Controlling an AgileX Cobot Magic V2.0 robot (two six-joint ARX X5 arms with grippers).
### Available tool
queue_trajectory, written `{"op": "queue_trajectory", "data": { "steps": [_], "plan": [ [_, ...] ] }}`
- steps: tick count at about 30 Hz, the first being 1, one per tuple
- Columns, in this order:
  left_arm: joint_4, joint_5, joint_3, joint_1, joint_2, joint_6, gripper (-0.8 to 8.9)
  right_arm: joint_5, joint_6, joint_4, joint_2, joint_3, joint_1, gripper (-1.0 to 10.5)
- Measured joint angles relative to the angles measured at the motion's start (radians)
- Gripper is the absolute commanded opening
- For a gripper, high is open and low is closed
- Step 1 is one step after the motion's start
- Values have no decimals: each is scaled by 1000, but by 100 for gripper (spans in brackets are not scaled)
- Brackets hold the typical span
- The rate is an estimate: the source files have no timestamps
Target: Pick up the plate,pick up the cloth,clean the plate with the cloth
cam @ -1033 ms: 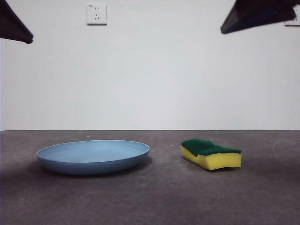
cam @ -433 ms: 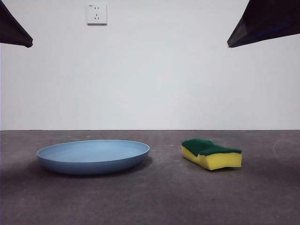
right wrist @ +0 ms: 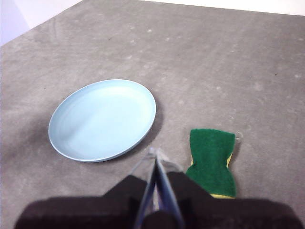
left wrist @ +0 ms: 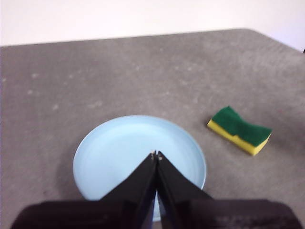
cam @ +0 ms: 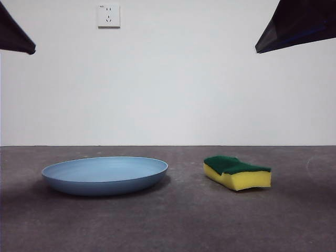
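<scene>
Resting flat on the grey table (cam: 173,220), rim up and hollow bare: the plate (cam: 105,176), light blue, wide and shallow, toward the left in the front view. Well apart from it on the same surface, toward the right: the cloth (cam: 237,172) (in truth a blocky sponge, yellow foam under a dark green scouring top, wavy along its sides), lying green side up. Nothing touching either one.

Hanging high above the plate, seen from the left wrist camera: the left gripper (left wrist: 156,155), its two black jaws pressed together at the tips with no gap and nothing between them. Below it the plate (left wrist: 124,148), whole and round, with the cloth (left wrist: 239,130) off to one side on the table (left wrist: 119,71).

Poised likewise well above the table, seen from the right wrist camera: the right gripper (right wrist: 155,155), jaws closed to a thin line, nothing held. Beneath it, roughly over the bare strip between the two things: the plate (right wrist: 100,119) on one side, the cloth (right wrist: 212,160) just beside the jaw tips on the other, its green face toward the camera and only a sliver of yellow showing at the edges.

Showing in the front view only as dark wedges at the two top corners: both arms, clear of the table. High on the white wall behind: a power socket (cam: 108,16).
</scene>
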Motion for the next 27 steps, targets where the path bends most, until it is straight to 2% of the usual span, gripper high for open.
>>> {"op": "queue_trajectory", "data": {
  "steps": [3,9,14,27],
  "plan": [
    [-29,-4,0,57,-61,35,-1,0,0,0,0,0,0,1],
    [-18,141,-45,238,-172,84,-1,0,0,0,-1,0,0,1],
    [3,166,-154,353,-272,107,0,0,0,0,-1,0,0,1],
    [59,169,-374,432,-510,113,0,0,0,0,-1,0,0,1]
  ]
}}
